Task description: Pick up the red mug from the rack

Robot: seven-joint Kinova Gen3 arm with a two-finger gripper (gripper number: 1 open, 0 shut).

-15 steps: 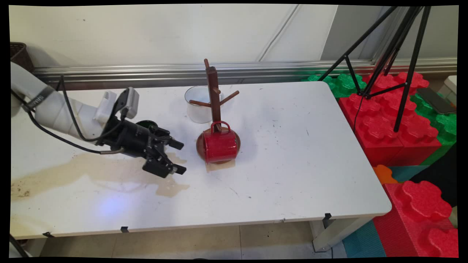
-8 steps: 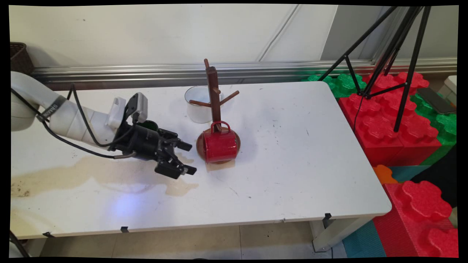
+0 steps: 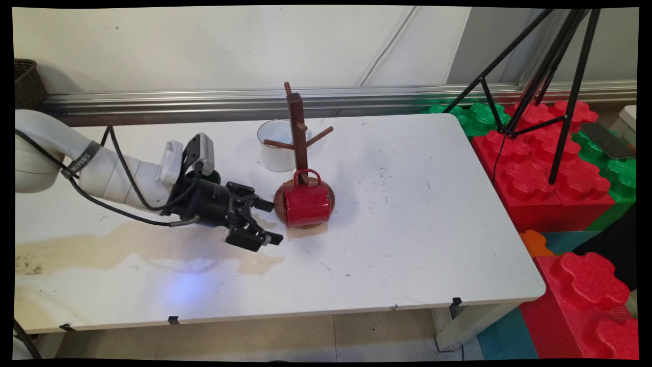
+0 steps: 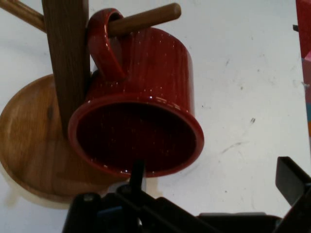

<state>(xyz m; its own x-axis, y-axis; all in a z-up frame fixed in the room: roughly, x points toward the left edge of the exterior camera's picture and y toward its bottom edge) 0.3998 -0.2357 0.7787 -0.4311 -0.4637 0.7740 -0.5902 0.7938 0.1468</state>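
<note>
White table, hand wide open and empty, just beside red mug on wooden mug tree.

On the table a mug tree stands on its round base; a mug hangs by its handle from a low peg, in front of the post, over the base; behind and left of the post sits a cup; the gripper lies low just left of the mug, apart from it; a shadow spreads beneath the arm toward the table's left edge.
</note>
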